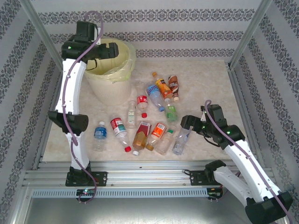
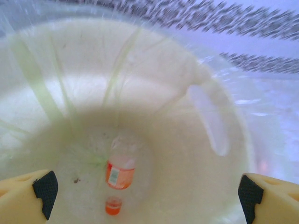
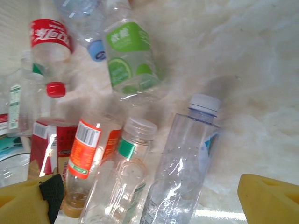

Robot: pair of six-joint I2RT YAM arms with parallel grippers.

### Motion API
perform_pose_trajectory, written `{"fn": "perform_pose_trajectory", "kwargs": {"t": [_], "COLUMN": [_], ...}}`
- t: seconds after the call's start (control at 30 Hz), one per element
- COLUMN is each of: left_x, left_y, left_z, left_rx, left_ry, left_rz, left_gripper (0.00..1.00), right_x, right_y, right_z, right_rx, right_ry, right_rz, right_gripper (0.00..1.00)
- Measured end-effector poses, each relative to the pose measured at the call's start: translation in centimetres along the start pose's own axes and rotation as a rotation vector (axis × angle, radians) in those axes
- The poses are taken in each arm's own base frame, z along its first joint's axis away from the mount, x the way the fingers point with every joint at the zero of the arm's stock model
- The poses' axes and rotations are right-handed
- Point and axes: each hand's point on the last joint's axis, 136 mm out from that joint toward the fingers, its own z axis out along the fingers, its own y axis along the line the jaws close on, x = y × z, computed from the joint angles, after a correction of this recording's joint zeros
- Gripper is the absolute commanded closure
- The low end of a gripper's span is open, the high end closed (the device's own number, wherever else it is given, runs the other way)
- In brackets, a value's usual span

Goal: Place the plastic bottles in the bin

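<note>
Your left gripper point(image 2: 147, 199) hangs over the bin point(image 1: 111, 70). Its yellow fingers point(image 2: 28, 198) are spread wide with nothing between them. Down on the floor of the bin lies one bottle with an orange label point(image 2: 120, 173). The words on it are too blurry to read. The small orange round thing point(image 2: 113, 205) at its end is its cap.

Your right gripper point(image 3: 149, 196) is wide open too and holds nothing. It hangs low over the other bottles, which lie on the table point(image 1: 210, 88).

Right under it is a clear bottle with a pale cap point(image 3: 184, 158). That one lies close to a bottle with a green band point(image 3: 126, 179). Next comes a bottle whose orange label shows a barcode point(image 3: 88, 149).

Farther off, a green label point(image 3: 128, 56) shows lime slices and white writing. A red label point(image 3: 49, 35) has white letters you cannot read.
</note>
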Motion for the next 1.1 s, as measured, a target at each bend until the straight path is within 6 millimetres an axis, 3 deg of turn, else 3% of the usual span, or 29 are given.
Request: {"fn": "perform_pose_trajectory", "kwargs": {"t": [0.1, 0.23, 0.63, 0.83, 1.1], "left_x": [-0.6, 0.6, 12.0, 16.0, 22.3], "left_y": [-1.3, -3.2, -13.6, -17.3, -21.8], "left_z": [-3.3, -6.2, -10.6, -10.9, -8.3], "left_rx": [0.061, 0.156, 0.538, 0.682, 0.831], "left_ry": [-0.051, -0.071, -0.072, -0.076, 0.038], "left_rz": [0.008, 0.022, 0.196, 0.275, 0.349], "left_gripper": [0.0, 0.0, 0.0, 0.0, 0.0], "right_x": [0.6, 1.6, 2.5, 2.5, 3.3], "right_y": [-1.0, -2.0, -3.3, -3.6, -4.6], "right_z": [0.9, 2.0, 4.8, 6.0, 7.8], "right_rx": [0.039, 0.075, 0.106, 0.111, 0.124], "right_ry": [0.023, 0.057, 0.099, 0.101, 0.121], "right_rz": [0.021, 0.046, 0.091, 0.117, 0.162], "right_gripper": [0.07, 0.08, 0.13, 0.15, 0.16]}}
